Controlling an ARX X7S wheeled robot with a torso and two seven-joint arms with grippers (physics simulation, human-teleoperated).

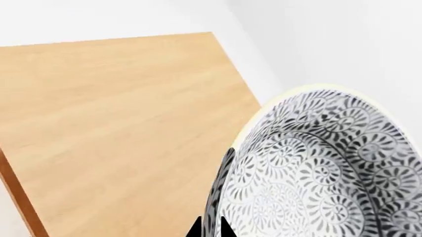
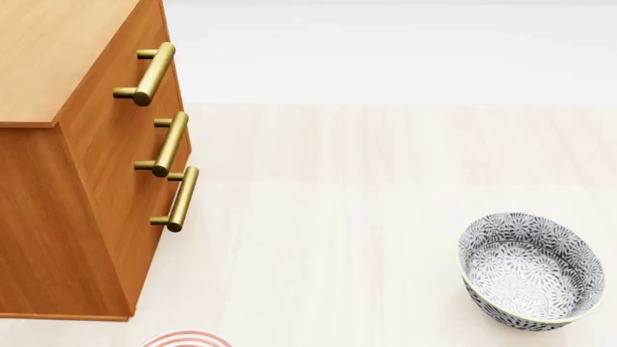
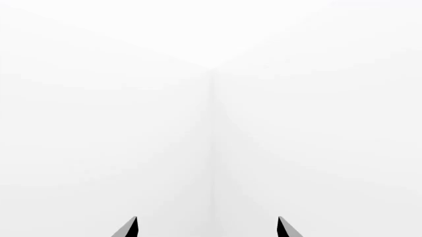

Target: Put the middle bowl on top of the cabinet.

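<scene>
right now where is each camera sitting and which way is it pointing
Left wrist: on the left arm by its gripper, looking past the dark fingertips clamped on the rim of the patterned bowl toward the cabinet top and white wall.
Head: on the robot's head, facing forward and down at the cabinet front, pale floor and another bowl; no arm shows.
Right wrist: on the right arm, facing a bare white wall corner; only the gripper fingertips show, spread apart.
Shared: left wrist and head both see the cabinet's top.

pale wood floor point(image 2: 386, 181), white walls point(image 3: 99, 98)
</scene>
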